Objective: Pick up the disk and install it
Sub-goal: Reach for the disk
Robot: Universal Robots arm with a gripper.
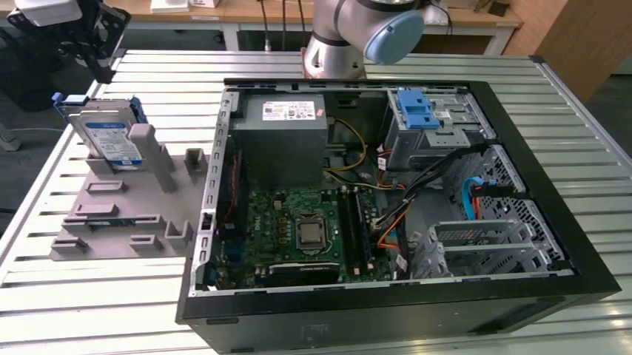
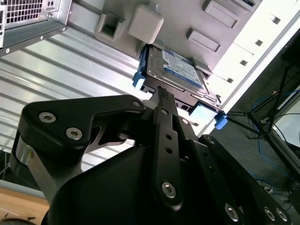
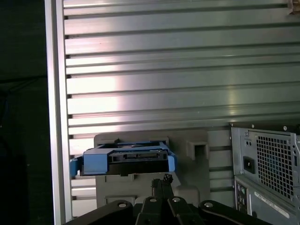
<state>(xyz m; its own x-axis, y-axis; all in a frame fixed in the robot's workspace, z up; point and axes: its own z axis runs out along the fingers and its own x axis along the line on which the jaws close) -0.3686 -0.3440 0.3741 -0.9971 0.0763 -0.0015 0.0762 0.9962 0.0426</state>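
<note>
I am hovering gripper point(image 3: 161, 180) near hard drive point(image 3: 126, 161), fingers pressed together, gripping nothing; hard drive standing in grey holder point(image 1: 118, 214).

Ribbed aluminium table point(image 1: 89, 296); pale wooden benches point(image 1: 237, 9) behind it; dark floor point(image 1: 20, 170) beside it

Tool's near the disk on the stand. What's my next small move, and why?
Probably ease the tool toward the disk. The disk stands on edge in the grey holder, ungripped, and in the exterior view the tool hangs above it with a clear gap.
</note>
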